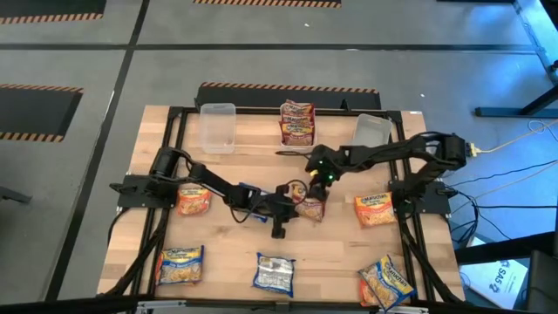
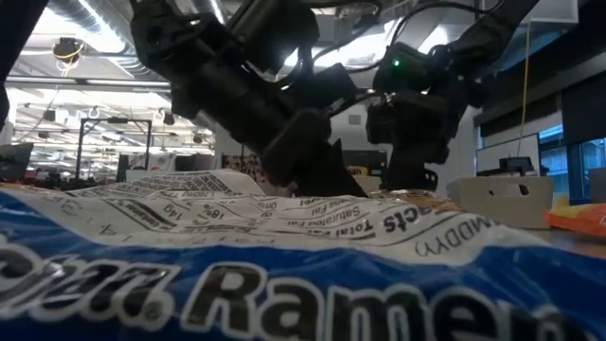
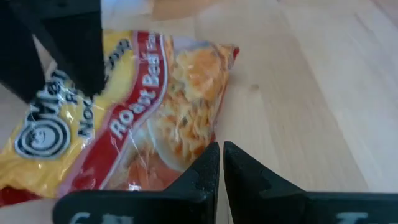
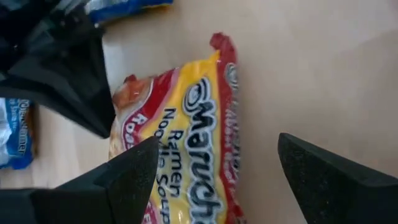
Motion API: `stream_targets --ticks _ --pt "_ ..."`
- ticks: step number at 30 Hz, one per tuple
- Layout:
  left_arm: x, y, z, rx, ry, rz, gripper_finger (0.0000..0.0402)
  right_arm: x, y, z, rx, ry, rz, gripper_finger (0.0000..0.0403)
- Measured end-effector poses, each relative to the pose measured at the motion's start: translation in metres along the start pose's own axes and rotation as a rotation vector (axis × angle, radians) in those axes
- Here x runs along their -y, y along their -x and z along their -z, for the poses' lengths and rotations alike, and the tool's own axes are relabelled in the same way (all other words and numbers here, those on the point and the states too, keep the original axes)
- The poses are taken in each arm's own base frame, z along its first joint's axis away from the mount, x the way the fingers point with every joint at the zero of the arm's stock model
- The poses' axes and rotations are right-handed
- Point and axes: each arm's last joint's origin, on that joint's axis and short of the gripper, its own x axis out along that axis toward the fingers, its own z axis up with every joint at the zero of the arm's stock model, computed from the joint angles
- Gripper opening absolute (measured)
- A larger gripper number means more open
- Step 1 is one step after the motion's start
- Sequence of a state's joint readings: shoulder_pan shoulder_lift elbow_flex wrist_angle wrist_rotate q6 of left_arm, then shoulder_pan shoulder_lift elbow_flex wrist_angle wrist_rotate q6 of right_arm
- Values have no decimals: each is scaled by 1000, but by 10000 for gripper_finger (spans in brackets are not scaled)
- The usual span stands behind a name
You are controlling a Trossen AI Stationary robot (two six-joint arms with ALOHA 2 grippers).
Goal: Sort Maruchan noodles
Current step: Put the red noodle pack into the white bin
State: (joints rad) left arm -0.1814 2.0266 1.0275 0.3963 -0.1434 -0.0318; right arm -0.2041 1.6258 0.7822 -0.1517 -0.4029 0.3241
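Note:
A red-and-yellow Maruchan noodles packet (image 1: 311, 208) lies flat on the wooden table near its middle, also seen in the left wrist view (image 3: 155, 93) and right wrist view (image 4: 193, 118). My left gripper (image 3: 221, 155) comes in low from the table's left, shut, with its tips at the packet's edge. My right gripper (image 4: 217, 144) hangs open above the same packet, slanting down from the table's right. It has one finger over each side of the packet and holds nothing. In the low view both grippers show behind a blue packet (image 2: 284, 275). My left gripper has its shut fingertips (image 3: 211, 155) at the packet's long edge (image 3: 186, 155), slanting down from the table's left. I cannot tell whether they touch the edge, press on it or pinch it. The packet lies flat on the table.
Two clear bins (image 1: 218, 127) (image 1: 373, 131) stand at the far edge with a stack of red packets (image 1: 296, 122) between them. Orange packets (image 1: 193, 199) (image 1: 375, 209) lie left and right. More packets (image 1: 180, 264) (image 1: 274, 273) (image 1: 386, 281) lie along the near edge. A blue one (image 1: 248, 190) lies under my left arm.

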Motion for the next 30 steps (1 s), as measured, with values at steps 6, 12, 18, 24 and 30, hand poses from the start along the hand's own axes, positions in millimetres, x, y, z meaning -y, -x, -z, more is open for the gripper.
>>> stream_targets --ticks 6,12,18,24,30 --pt "-3 -8 8 -20 -5 -10 16 2 -7 3 -49 -23 -48 317" --pt "-5 -22 25 -51 22 -14 16 2 -9 4 -67 -28 -97 317" --pt "-6 -22 25 -37 20 -17 16 0 -9 2 -59 -25 -140 316" --pt "-6 -22 26 -41 -1 -16 16 -1 -9 3 -74 -15 -179 274" --pt "-5 -21 24 -39 -37 -16 16 -1 -9 3 -71 -5 -179 190"
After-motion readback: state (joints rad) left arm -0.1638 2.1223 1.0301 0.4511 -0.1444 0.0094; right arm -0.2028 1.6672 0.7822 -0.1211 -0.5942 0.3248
